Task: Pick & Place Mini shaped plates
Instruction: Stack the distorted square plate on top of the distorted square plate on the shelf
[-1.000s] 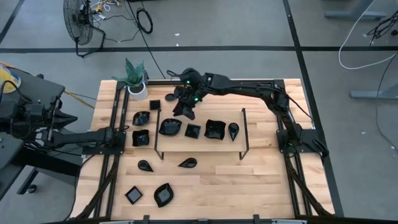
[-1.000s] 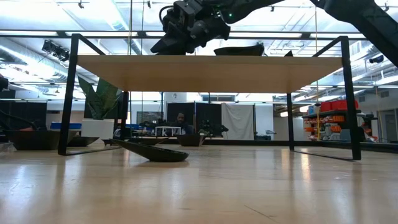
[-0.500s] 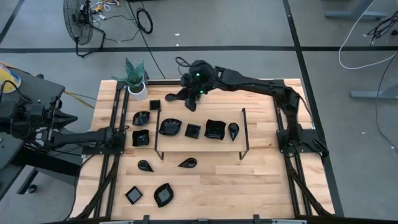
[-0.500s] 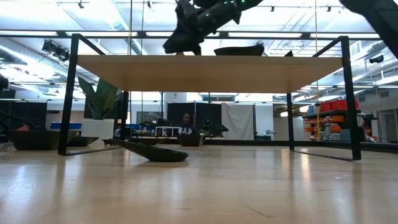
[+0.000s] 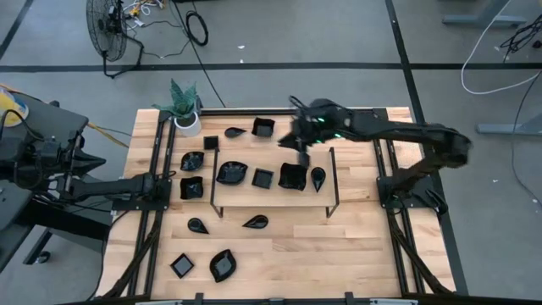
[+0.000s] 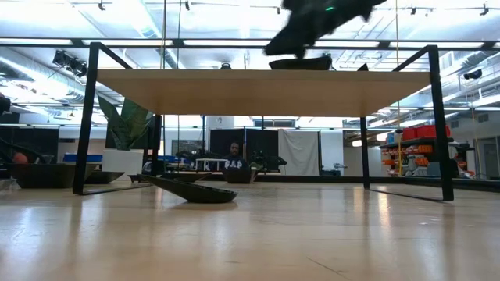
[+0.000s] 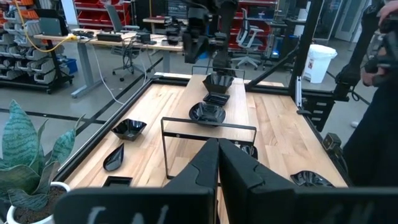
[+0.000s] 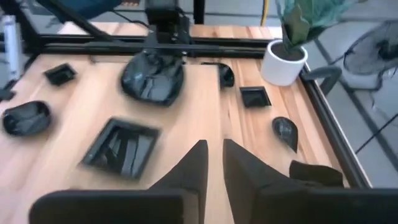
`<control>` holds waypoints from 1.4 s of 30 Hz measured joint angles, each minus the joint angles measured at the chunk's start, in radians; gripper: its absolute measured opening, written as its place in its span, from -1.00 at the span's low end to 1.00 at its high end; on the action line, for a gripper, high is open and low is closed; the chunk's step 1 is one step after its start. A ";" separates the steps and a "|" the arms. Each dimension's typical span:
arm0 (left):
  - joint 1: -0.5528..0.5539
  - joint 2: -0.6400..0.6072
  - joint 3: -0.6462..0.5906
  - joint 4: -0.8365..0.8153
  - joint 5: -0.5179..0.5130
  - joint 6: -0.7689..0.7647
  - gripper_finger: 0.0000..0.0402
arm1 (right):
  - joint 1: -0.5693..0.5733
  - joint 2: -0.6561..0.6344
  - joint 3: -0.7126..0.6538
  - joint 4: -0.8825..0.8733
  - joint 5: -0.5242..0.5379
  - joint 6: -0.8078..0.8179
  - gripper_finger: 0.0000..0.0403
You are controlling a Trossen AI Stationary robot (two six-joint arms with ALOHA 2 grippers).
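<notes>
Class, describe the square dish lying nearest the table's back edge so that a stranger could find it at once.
Start at the white plant pot in the table's back corner and follow the back edge toward the middle. Just past a teardrop dish lies the square dish. It sits closer to the back edge than any other dish, and unlike its pointed neighbour it has four straight sides.

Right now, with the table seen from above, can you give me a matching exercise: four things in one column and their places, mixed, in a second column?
Things:
1. white pot with plant
2. right gripper
3. left gripper
4. wavy leaf plate

Places:
A. left end of the raised shelf
B. far left corner of the table
C. above the shelf's far edge
D. high at the table's left side, shut

Pairs: 1-B, 2-C, 3-D, 4-A
</notes>
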 joint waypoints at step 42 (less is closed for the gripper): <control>0.000 0.000 0.000 0.000 0.000 0.000 -0.91 | 0.199 -0.832 -0.473 -0.310 0.116 0.154 -1.00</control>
